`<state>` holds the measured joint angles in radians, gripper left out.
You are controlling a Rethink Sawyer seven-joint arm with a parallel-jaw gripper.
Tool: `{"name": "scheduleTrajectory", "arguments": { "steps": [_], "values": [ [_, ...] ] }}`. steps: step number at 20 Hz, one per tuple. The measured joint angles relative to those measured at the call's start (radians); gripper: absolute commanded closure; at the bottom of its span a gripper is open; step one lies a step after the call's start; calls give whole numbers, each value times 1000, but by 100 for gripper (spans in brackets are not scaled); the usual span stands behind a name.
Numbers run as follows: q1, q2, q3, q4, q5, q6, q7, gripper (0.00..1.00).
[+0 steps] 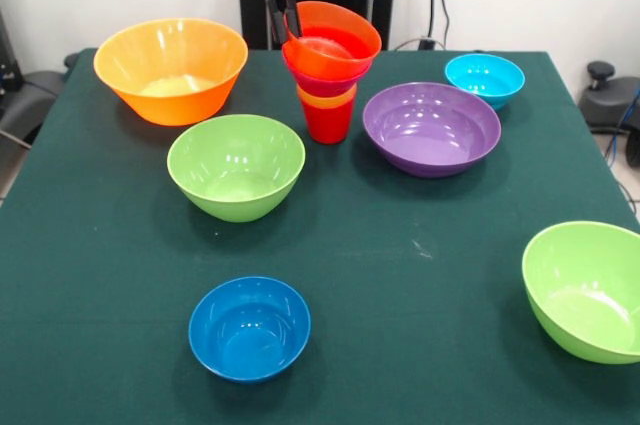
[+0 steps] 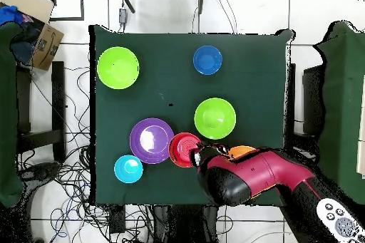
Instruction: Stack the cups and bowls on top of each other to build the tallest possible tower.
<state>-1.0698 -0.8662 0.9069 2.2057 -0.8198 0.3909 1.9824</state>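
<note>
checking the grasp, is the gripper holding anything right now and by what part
The gripper appears to pinch the orange bowl by its rim on the side nearest the large bowl, while that bowl sits tilted atop the tower.

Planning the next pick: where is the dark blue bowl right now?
In the front view the dark blue bowl sits alone near the table's front edge, left of centre, below the nearer lime green bowl. Overhead it lies at the top.
</note>
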Motion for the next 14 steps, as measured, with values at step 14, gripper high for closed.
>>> {"name": "scheduleTrajectory", "arguments": {
  "steps": [14],
  "values": [
    [12, 11, 0, 0, 0, 0, 0, 100]
  ]
}}
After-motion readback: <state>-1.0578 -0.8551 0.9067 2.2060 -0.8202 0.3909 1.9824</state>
